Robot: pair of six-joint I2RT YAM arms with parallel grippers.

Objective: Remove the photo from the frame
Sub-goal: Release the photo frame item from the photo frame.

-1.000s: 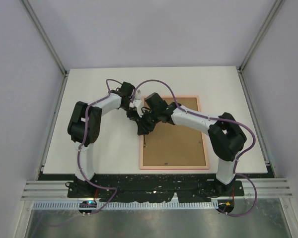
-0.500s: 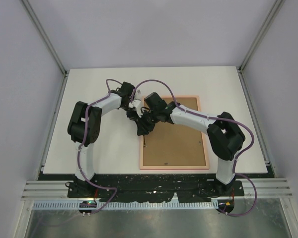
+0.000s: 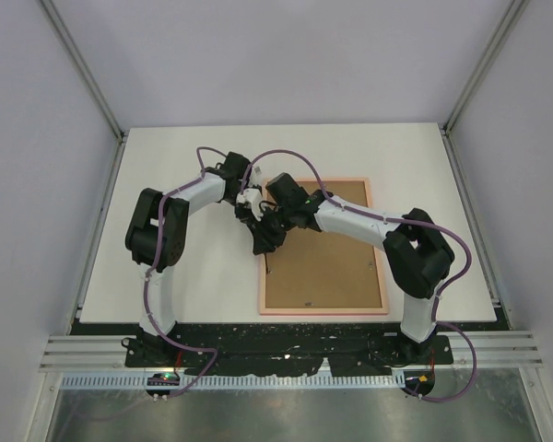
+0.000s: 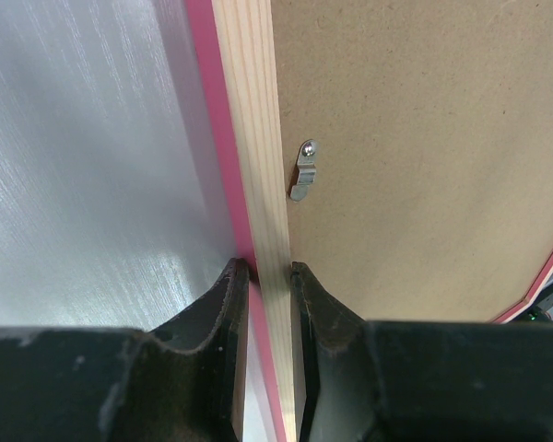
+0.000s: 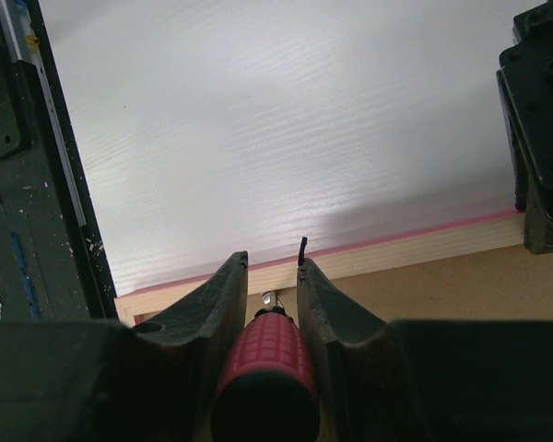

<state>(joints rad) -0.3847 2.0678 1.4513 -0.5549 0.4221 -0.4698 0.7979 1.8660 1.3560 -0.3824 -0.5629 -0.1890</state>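
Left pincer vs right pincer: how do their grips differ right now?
The left pincer clamps the frame by its pale wooden side rail, one finger outside and one over the brown backing. The right pincer grips a red-handled tool, not the frame. The left pincer looks along the rail, while the right pincer faces it crosswise, tool tip near its inner edge. Shared: black fingers, narrowly closed, same side of the frame.

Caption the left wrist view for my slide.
Left gripper pinching the wooden side rail of the face-down frame, near a metal clip on its brown backing board.
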